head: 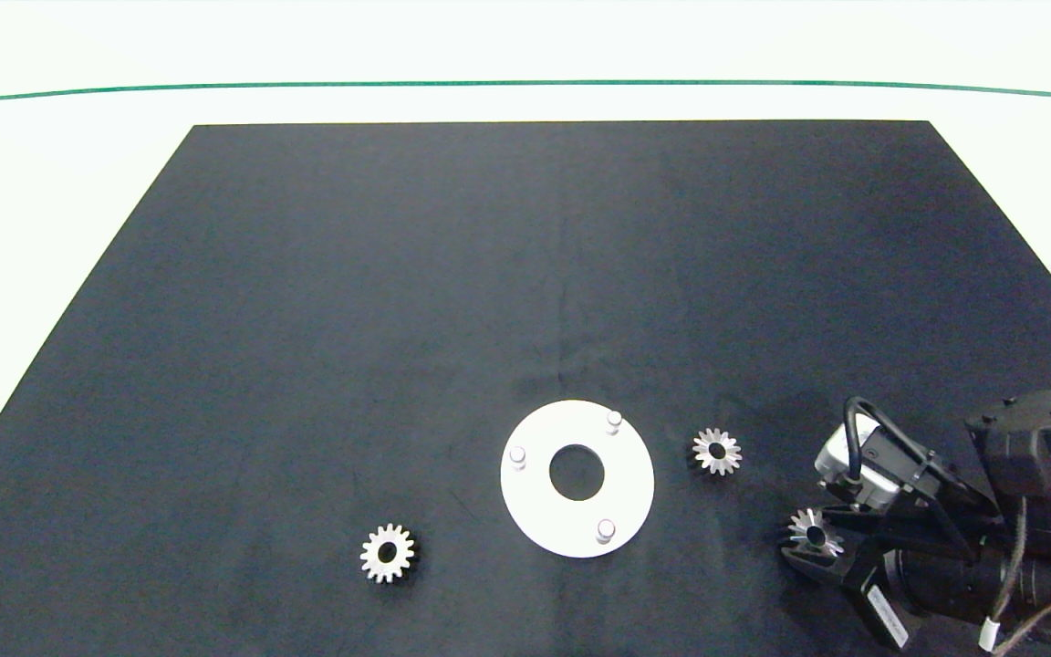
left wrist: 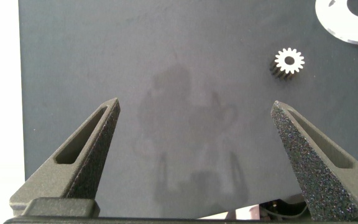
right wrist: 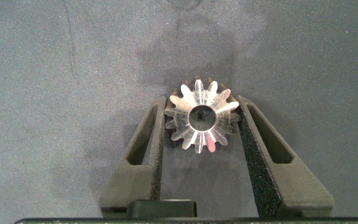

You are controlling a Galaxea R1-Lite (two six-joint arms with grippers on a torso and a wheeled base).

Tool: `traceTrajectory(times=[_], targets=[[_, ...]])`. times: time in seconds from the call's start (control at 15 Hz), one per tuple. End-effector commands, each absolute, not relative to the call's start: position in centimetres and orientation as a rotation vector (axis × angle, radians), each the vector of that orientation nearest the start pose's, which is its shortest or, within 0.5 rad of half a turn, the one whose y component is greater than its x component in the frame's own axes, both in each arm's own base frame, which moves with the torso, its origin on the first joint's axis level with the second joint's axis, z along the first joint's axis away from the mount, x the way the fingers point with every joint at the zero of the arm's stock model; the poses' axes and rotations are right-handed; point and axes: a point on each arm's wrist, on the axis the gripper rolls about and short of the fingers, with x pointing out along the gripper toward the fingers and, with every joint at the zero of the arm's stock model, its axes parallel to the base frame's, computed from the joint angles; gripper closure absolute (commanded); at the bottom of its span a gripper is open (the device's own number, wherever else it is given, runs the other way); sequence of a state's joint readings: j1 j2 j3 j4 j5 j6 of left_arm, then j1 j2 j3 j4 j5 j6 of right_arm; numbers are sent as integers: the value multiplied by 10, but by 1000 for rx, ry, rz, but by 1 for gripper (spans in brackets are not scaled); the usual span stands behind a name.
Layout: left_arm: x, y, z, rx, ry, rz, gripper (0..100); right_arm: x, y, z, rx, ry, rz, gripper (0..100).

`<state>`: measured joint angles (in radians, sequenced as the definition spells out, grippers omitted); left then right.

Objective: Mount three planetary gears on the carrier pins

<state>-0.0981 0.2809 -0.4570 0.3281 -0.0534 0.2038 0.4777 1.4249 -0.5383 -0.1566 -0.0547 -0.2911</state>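
At the lower right of the head view, the right claw (head: 808, 538) grips one small silver gear (right wrist: 201, 115) between its fingers, low over the dark surface (head: 398, 319). The white disc (head: 539, 511) with three bare pins (head: 606, 530) lies at lower centre, a second gear (head: 717, 451) just to its right and a third (head: 388, 552) at its lower left. The left claw (left wrist: 194, 130) hangs open above the surface, holding nothing.

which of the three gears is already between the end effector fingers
The gear at the table's right, clamped by the right end effector. The gear just right of the white disc and the gear to its left lie free.

Black mat (head: 398, 274) on white table (head: 51, 182); green line (head: 525, 84).
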Motion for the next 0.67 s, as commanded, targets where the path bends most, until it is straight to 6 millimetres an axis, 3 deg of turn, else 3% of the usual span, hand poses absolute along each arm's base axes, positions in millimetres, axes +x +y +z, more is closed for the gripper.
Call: traceTrajectory(times=[0.07, 0.67], targets=[[-28, 2, 172, 208, 137, -167, 0, 179, 91, 140, -472, 653, 507, 73], [-28, 2, 172, 208, 142, -169, 0, 179, 91, 139, -473, 654, 506, 91]])
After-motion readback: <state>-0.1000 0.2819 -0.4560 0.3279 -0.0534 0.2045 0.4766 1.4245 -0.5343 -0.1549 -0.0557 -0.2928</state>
